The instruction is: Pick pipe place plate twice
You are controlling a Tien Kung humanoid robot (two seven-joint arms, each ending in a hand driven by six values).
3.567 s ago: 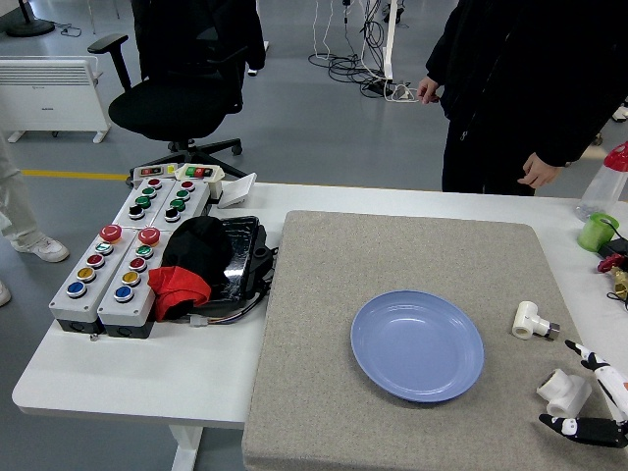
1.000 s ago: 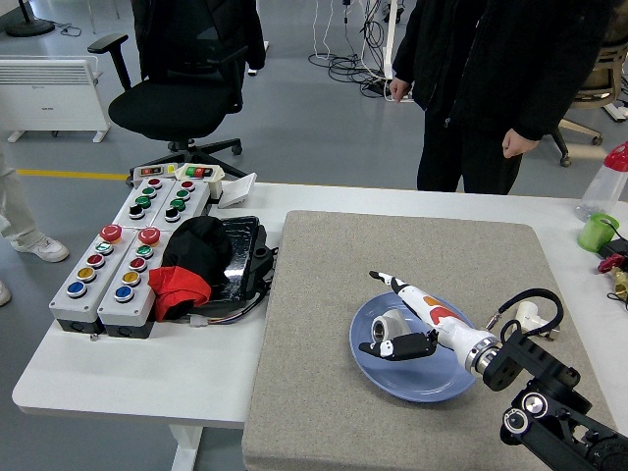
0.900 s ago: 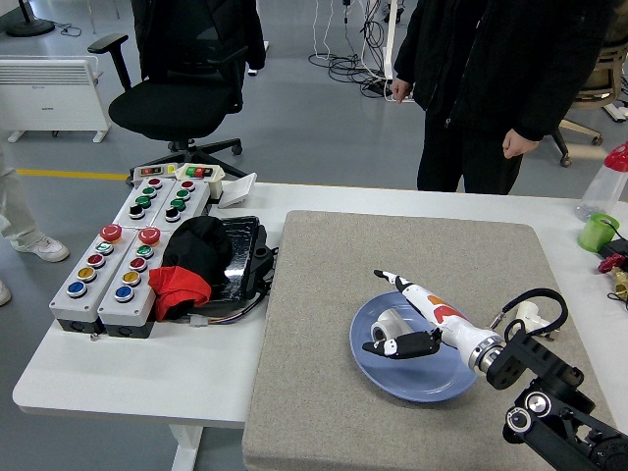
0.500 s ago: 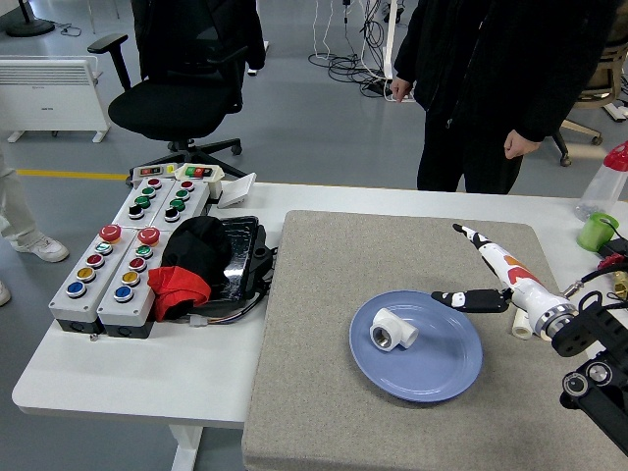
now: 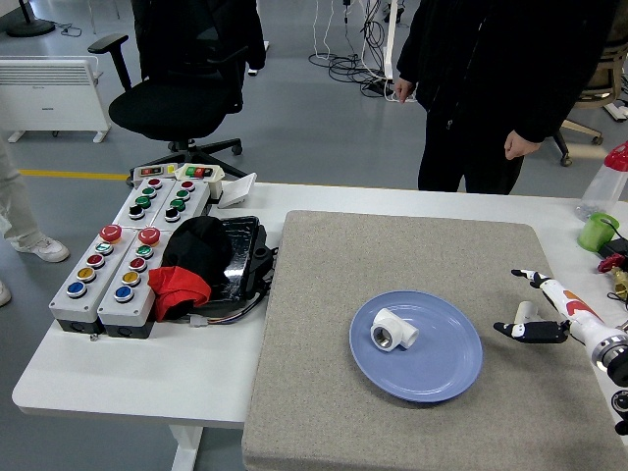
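A white pipe fitting (image 5: 392, 331) lies in the left half of the blue plate (image 5: 442, 370) on the grey mat. At the mat's right edge, my right hand (image 5: 528, 303) has its thumb and fingers spread around a second white pipe fitting (image 5: 523, 312), which mostly hides behind them. Whether the fingers touch it is unclear. Nothing is held in that hand. My left arm does not show.
Two button boxes (image 5: 116, 265) and a black tray with black and red cloth (image 5: 193, 267) stand at the table's left. A green cup (image 5: 595, 232) and a bottle sit at the far right. A person in black (image 5: 491, 88) stands behind the table, hands at their sides.
My right hand let go of the first fitting in the plate, then swung right and back across the mat to the second fitting at the mat's edge.
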